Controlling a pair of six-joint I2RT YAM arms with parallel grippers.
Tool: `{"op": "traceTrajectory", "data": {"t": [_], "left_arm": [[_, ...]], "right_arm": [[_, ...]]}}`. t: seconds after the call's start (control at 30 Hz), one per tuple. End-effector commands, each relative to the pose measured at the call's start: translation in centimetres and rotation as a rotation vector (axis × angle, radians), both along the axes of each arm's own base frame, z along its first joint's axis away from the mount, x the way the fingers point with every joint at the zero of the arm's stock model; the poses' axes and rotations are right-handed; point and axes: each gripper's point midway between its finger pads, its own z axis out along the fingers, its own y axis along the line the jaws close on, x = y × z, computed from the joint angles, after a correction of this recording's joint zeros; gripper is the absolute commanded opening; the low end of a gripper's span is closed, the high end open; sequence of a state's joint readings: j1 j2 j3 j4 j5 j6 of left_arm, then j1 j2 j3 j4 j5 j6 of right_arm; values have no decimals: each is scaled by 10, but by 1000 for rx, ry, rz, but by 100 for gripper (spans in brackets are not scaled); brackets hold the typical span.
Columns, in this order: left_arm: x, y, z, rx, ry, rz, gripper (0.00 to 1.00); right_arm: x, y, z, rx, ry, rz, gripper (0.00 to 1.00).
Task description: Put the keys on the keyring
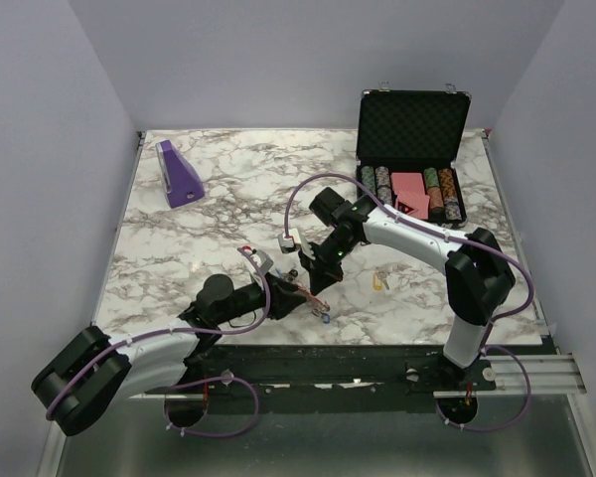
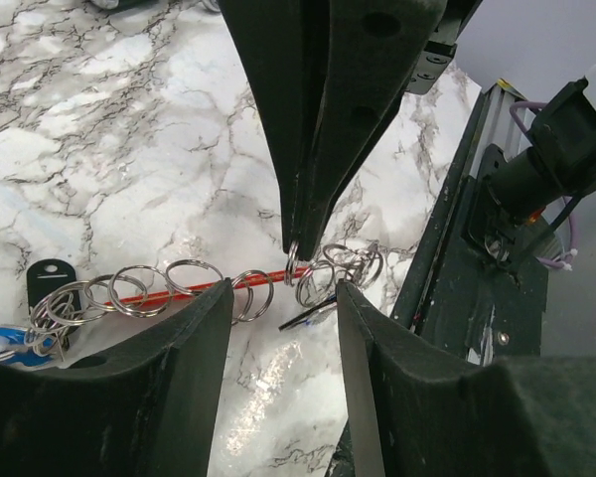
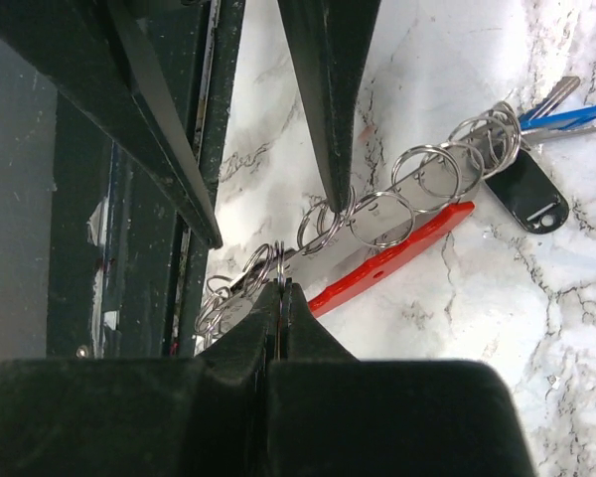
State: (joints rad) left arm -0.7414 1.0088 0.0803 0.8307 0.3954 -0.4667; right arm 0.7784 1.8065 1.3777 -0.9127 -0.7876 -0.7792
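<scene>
The keyring [image 3: 387,260] is held up above the table near the table's front edge: a chain of metal rings [image 2: 179,291] along a red piece, with a dark tag [image 3: 526,194]. At the tag end sit a blue key [image 3: 576,116] and a plain silver one. My right gripper [image 3: 281,288] is shut on one ring partway along the chain. My left gripper [image 2: 285,288] stands open just in front of that ring, its fingers [image 2: 179,378] apart on either side of it, gripping nothing. A yellow key [image 1: 379,281] lies alone to the right of the keyring [image 1: 318,303].
An open black case of poker chips [image 1: 412,149] stands at the back right. A purple wedge-shaped object [image 1: 179,176] sits at the back left. The table's front edge and a dark rail [image 2: 477,248] run right beside the keyring.
</scene>
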Motion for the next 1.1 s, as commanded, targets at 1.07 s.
{"op": "traceTrajectory", "data": {"t": [1.07], "left_arm": [[8,-19,2,50,-5,-65,26]], "right_arm": [[-10,8,11,48,52,34,1]]}}
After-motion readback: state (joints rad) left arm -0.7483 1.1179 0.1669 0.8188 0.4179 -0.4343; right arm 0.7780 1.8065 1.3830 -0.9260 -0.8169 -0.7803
